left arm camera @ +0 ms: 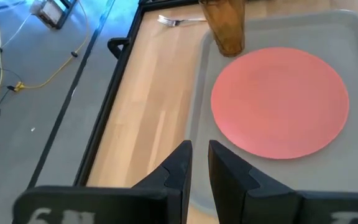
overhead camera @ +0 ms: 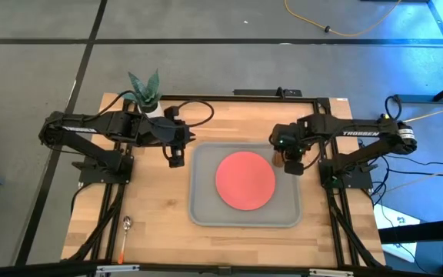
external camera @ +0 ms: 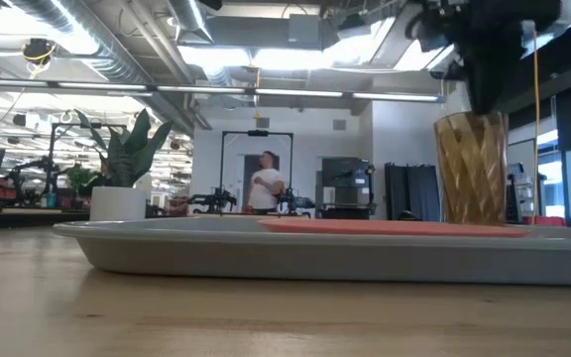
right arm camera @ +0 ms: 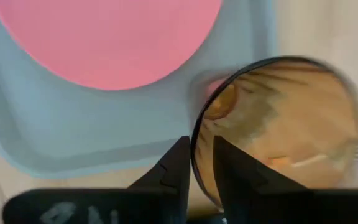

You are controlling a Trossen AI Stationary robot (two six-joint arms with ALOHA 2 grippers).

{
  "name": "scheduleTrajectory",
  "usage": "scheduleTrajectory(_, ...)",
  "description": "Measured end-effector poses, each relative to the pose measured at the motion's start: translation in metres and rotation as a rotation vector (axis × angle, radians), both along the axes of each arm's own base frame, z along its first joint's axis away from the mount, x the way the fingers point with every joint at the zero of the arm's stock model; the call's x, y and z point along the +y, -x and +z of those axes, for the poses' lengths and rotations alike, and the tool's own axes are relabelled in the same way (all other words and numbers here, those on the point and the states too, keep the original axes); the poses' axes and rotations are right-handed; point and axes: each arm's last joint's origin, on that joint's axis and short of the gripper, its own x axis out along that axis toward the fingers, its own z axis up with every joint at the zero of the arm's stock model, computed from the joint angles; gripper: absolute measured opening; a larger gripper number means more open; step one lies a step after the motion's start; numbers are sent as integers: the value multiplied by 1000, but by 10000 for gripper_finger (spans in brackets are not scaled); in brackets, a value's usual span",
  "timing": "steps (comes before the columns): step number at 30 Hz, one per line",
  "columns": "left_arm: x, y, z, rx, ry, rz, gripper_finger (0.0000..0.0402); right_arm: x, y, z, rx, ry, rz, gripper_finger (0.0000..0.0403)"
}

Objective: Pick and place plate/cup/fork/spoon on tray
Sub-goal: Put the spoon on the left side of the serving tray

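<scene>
The coral-red plate [overhead camera: 244, 180] lies flat in the middle of the grey tray [overhead camera: 206, 211]. My right gripper [overhead camera: 292, 163] is shut on the amber cup [external camera: 472, 169] at the tray's right edge, by its far corner. My left gripper [overhead camera: 176, 160] hangs shut and empty over the tray's far left corner. The spoon [overhead camera: 125, 231] lies on the table near the front left. The fork [left arm camera: 179, 20] lies on the table beyond the cup, as the left wrist view shows. In the high view my right arm hides it. My right gripper pinches the cup's wall at the rim [right arm camera: 194, 146], one finger inside [right arm camera: 232, 171] the cup and one outside [right arm camera: 176, 168]. The fingers come from above, pointing down. The cup stands upright below them; whether its base rests on the tray I cannot tell.
A white pot with a green plant [overhead camera: 146, 94] stands at the table's far left, behind my left arm. Bare wood lies in front of the tray and to its left. A person [external camera: 266, 183] stands far off in the room beyond.
</scene>
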Motion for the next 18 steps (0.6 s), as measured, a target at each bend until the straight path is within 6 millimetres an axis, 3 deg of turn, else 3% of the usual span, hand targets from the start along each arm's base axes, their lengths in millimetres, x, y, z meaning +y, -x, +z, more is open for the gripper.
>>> scheduleTrajectory(7,1,14,-13,150,83,94,47,1,1,32,-60,22,0,71)
scheduleTrajectory(18,-1,38,-28,391,321,225,47,7,-1,57,-144,33,53,71)
